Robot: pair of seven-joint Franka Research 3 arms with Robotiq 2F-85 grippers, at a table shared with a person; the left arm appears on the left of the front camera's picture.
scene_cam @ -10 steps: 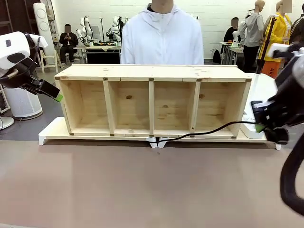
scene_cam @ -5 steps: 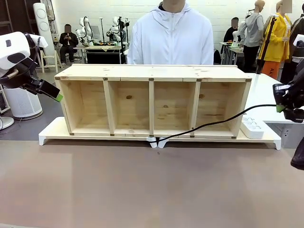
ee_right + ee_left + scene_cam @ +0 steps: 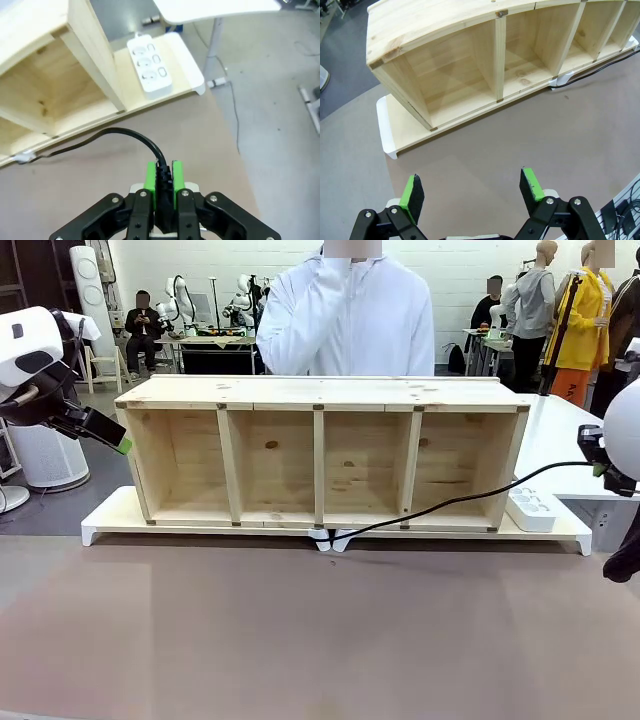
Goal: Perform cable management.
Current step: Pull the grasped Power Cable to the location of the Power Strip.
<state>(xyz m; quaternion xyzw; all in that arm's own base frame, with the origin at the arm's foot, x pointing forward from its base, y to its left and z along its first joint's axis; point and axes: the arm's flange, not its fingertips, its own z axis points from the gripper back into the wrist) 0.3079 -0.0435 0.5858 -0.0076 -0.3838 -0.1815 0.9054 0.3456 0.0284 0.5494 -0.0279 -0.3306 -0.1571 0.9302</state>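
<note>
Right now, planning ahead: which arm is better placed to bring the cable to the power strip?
Right: the right end effector is shut on the cable, near the strip. The left end effector is open and empty at the shelf's other end.

light: bright, even, from overhead | shadows: soft inside shelf (image 3: 320, 392) compartments, faint on table (image 3: 300, 640) | focus: sharp near, softer far back | edges: bowed in wrist views
</note>
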